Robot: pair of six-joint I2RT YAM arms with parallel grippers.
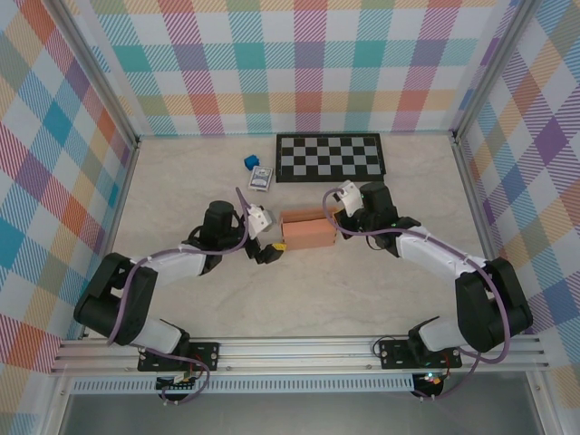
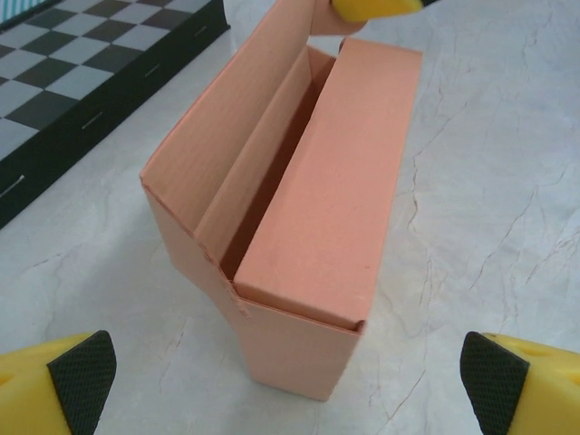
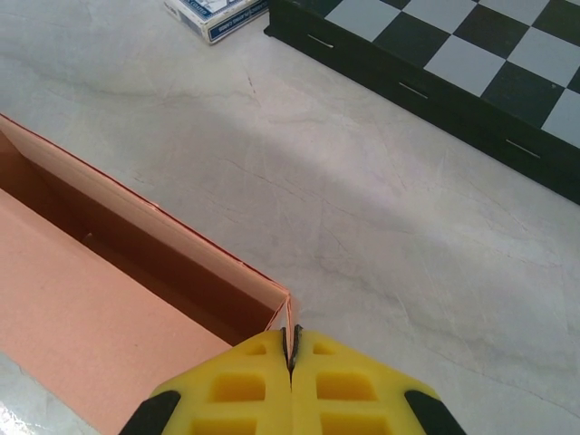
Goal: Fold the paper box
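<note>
Table (image 1: 181,195): pale marbled top, plaid walls around it.
Blue cube (image 1: 249,162): small, at the back left of centre, just left of the board's near corner.
Card pack (image 1: 261,179): blue and white, lying flat just in front of the cube; its corner also shows in the right wrist view (image 3: 217,14).
Left gripper (image 1: 269,252): fingers spread wide and holding nothing. It sits near the box's left end and points along it. In the left wrist view (image 2: 288,385) the black pads (image 2: 82,376) sit at the two lower corners, with the box ahead and between them, and I see no contact.
Paper box (image 1: 308,232): salmon-orange, standing on the table at mid-field between the two grippers. Its long side runs left to right.
Box top (image 2: 317,217): one long panel lies almost level over the opening, and the panel beside it stands upright. A dark gap runs between the two.
Checkerboard (image 1: 331,156): black-framed, flat against the back, well behind the box.
Right gripper (image 1: 333,212): at the box's right end. Its yellow fingers are pinched together (image 3: 292,362) on the thin upright wall at the box's corner (image 3: 109,335).
</note>
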